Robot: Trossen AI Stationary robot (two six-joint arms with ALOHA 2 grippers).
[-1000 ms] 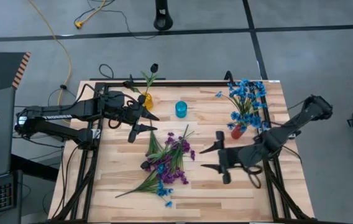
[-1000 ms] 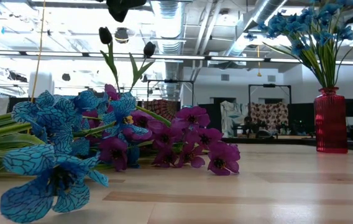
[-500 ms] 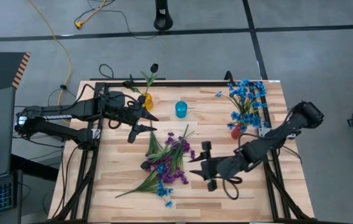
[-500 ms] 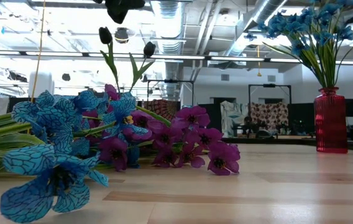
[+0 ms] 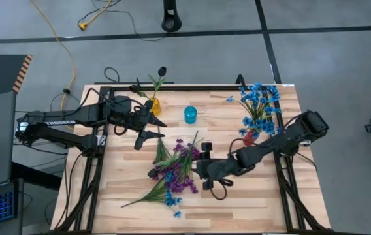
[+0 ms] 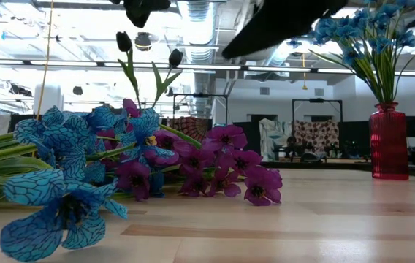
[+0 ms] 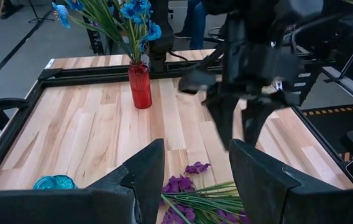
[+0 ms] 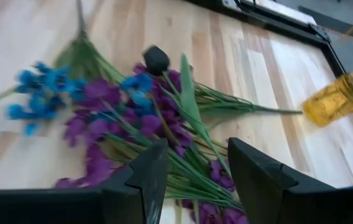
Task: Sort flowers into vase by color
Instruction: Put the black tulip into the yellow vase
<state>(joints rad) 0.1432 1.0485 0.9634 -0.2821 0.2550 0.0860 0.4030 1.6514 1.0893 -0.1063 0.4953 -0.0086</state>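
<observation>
A pile of flowers (image 5: 172, 171) with purple, blue and one dark blossom lies flat on the table's middle; it also shows in the low view (image 6: 127, 164) and the right wrist view (image 8: 133, 118). My right gripper (image 5: 198, 168) is open, just right of the pile and above it, touching nothing. My left gripper (image 5: 159, 129) is open and empty, beside the yellow vase (image 5: 154, 104), which holds dark flowers. The red vase (image 5: 248, 138) holds blue flowers. A small blue vase (image 5: 191, 115) stands empty.
The table has a black frame (image 5: 172, 87) along its edges. The red vase stands near the right edge (image 6: 388, 142), and the yellow vase (image 8: 338, 96) and the blue vase (image 7: 52, 182) stand at the far side. There is bare wood at the near right (image 5: 251, 202).
My right gripper has gone toward the table's left edge, from the right side to the flower pile, staying open. In the low view a dark part of it has come in at the top. The flowers have kept still.
</observation>
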